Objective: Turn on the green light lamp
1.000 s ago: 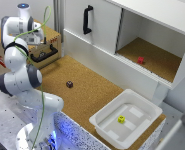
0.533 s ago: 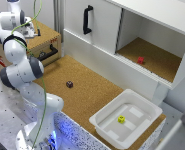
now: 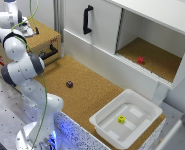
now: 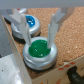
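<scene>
The wrist view looks straight down on the small round green-capped lamp (image 4: 38,50), pale ring around it, cap facing up at the camera; being round, it has no long axis to speak of. It sits on a brown cork-like top, close to a wooden edge that drops away beside it. Just beside it is the round blue-capped lamp (image 4: 30,22), the two rings nearly touching, so there is little room on that side.

The gripper (image 4: 38,34) hangs directly over the green cap, its pale fingers (image 4: 56,26) spread about as wide as the cap, nothing held between them.

In the exterior view, the white arm (image 3: 19,65) folds up tall from its base and bends over the wooden box (image 3: 42,42) at the exterior view's left; the lamps themselves are too small to make out there. The cork tabletop (image 3: 92,87) lies open beyond, with a small dark block (image 3: 69,84) alone on it and a white plastic bin (image 3: 126,120) near the front edge.
</scene>
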